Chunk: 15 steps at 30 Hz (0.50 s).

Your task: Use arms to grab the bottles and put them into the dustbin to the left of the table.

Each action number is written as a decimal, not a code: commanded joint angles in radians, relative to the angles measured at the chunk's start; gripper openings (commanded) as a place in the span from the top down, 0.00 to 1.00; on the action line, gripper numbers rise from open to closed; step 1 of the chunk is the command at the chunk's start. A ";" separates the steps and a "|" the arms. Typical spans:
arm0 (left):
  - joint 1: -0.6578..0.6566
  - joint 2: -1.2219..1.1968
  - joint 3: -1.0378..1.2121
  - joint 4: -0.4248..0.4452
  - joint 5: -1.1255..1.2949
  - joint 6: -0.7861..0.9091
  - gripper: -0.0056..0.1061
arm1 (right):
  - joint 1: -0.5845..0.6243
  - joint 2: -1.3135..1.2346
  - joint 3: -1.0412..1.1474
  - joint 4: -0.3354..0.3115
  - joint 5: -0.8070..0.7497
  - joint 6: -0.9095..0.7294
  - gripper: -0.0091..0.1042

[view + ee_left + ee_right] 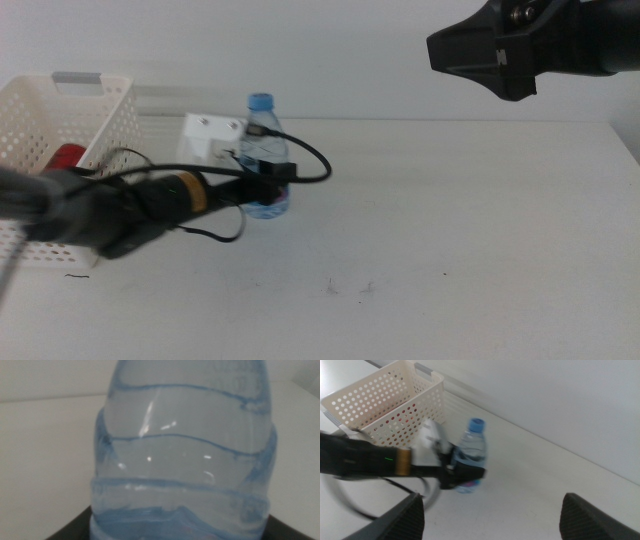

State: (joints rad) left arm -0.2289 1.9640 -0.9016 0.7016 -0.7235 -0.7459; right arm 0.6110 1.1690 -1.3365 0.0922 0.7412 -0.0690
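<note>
A small clear water bottle [261, 140] with a blue cap stands upright on the white table [450, 250], just right of the dustbin [100, 125], a white perforated basket. My left gripper [272, 190] reaches in from the left and is shut on the bottle's lower body. In the left wrist view the bottle [182, 445] fills the picture, with only the dark jaw bases showing at the bottom corners. A red can [66, 158] lies inside the dustbin. My right gripper [492, 510] hangs open and empty, high above the table's right side, looking down on the bottle [472, 450] and the dustbin [395, 415].
The left arm's white wrist block [212, 135] and looping black cable [310, 165] sit close around the bottle. Small dark scuff marks [350, 288] dot the table in front. The table's right edge [625, 140] lies below the right arm [520, 45].
</note>
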 commanded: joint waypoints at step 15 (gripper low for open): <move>-0.117 -0.684 0.091 0.094 0.776 -0.271 0.96 | -0.005 -0.006 0.006 -0.008 -0.006 -0.001 0.12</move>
State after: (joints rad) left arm -0.3405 1.3193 -0.7985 0.8145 0.0055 -1.0088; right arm 0.6110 1.1690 -1.3365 0.0922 0.7412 -0.0690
